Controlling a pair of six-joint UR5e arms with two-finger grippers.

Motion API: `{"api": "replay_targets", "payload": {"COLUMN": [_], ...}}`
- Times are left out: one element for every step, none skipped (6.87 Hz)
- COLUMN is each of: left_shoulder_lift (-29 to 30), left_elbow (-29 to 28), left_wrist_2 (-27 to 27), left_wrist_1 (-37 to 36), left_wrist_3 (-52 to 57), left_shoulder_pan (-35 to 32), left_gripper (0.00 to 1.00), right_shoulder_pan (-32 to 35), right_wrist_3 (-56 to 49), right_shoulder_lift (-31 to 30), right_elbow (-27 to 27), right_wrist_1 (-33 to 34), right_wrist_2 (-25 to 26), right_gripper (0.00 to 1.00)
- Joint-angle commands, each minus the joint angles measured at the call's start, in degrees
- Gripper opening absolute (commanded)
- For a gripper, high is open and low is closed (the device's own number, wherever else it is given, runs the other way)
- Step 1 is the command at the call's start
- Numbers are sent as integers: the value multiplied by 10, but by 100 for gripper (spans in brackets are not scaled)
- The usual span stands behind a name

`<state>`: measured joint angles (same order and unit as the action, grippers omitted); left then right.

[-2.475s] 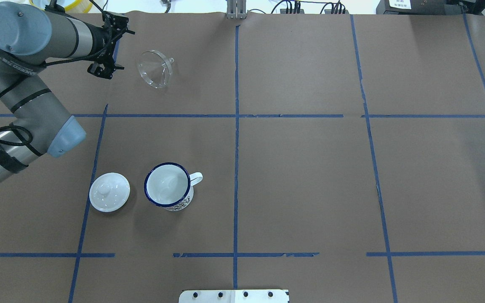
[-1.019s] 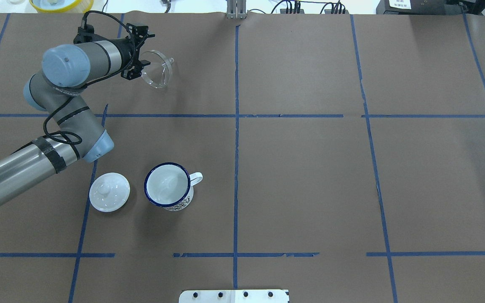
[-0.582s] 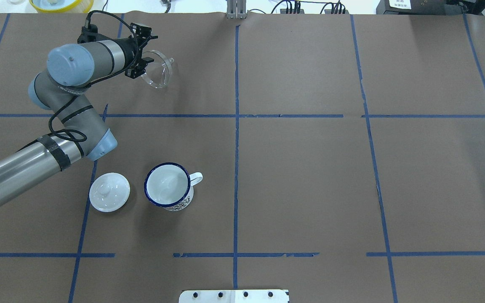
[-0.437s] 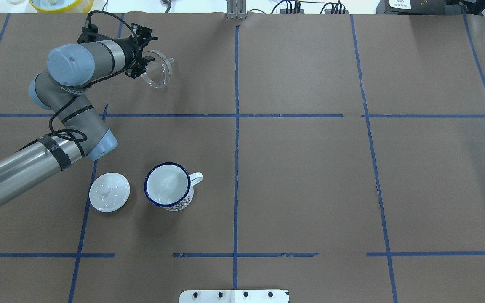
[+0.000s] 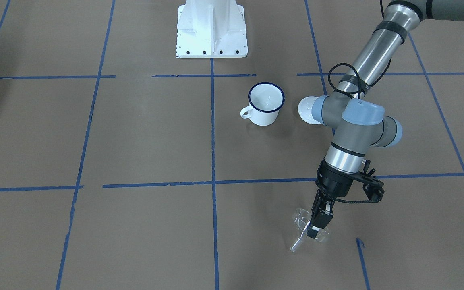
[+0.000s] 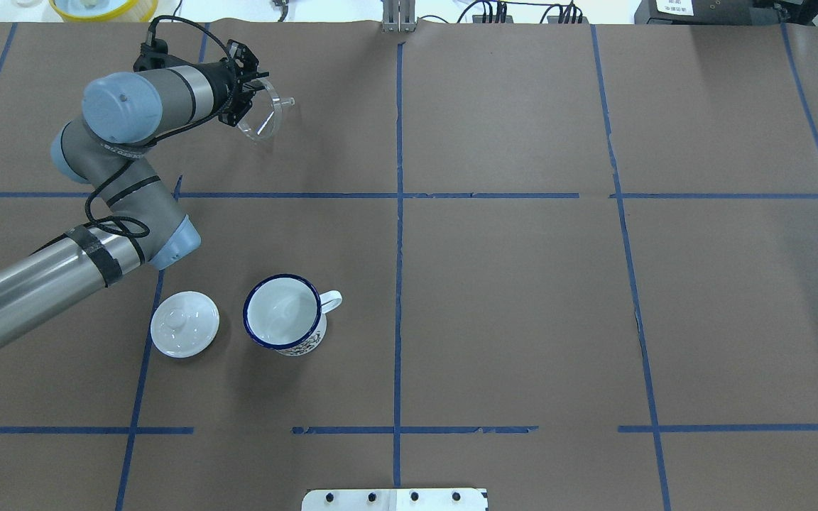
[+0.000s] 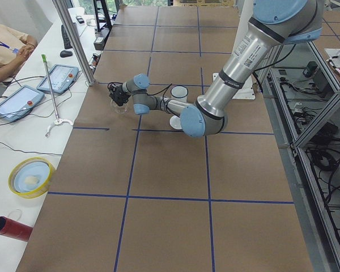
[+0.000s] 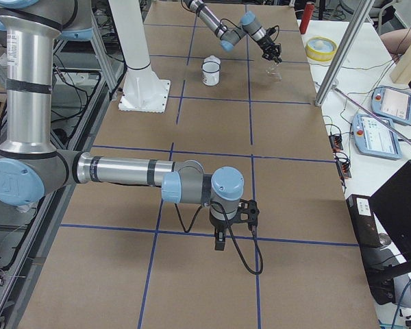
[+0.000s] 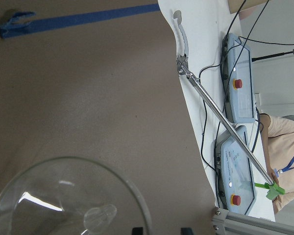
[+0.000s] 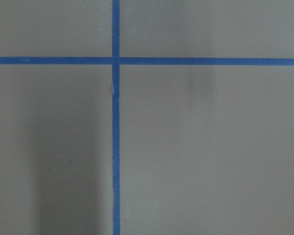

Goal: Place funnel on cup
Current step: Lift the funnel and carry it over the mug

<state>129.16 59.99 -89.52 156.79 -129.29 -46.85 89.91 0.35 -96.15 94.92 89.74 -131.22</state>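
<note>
The clear funnel (image 6: 265, 118) lies at the far left of the table, tilted, its spout (image 5: 297, 243) on the paper. My left gripper (image 6: 247, 96) is shut on its rim, as the front view (image 5: 316, 225) shows. In the left wrist view the funnel (image 9: 63, 196) fills the lower left. The white cup (image 6: 282, 312) with a dark blue rim stands upright nearer the robot, handle to the right; it also shows in the front view (image 5: 265, 105). My right gripper (image 8: 220, 241) hangs over bare table far from both; it is open.
A white knobbed lid (image 6: 184, 323) lies just left of the cup. A yellow bowl (image 6: 93, 7) sits beyond the far table edge. The robot's white base plate (image 5: 211, 28) is at the near edge. Teach pendants (image 7: 56, 79) and a seated person are beside the table.
My left arm came in from the left to the funnel. The gripper closed on its rim, and the funnel has just tipped and shifted slightly away from the robot.
</note>
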Motion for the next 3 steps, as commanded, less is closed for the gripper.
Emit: {"api": "replay_targets", "payload": {"left_shoulder_lift": [0, 1, 2], "left_elbow": [0, 3, 18], "left_wrist_2": [0, 0, 0], "left_wrist_1": [0, 0, -3], "left_wrist_3": [1, 0, -1], "left_shoulder_pan": [0, 0, -3], "left_gripper": [0, 0, 0], "right_shoulder_pan": [0, 0, 0], "right_wrist_3": [0, 0, 0], "right_shoulder_lift": [0, 0, 0], "right_elbow": [0, 0, 0], "right_wrist_1": [0, 0, 0], "right_wrist_2": [0, 0, 0], "right_gripper": [100, 100, 100]}}
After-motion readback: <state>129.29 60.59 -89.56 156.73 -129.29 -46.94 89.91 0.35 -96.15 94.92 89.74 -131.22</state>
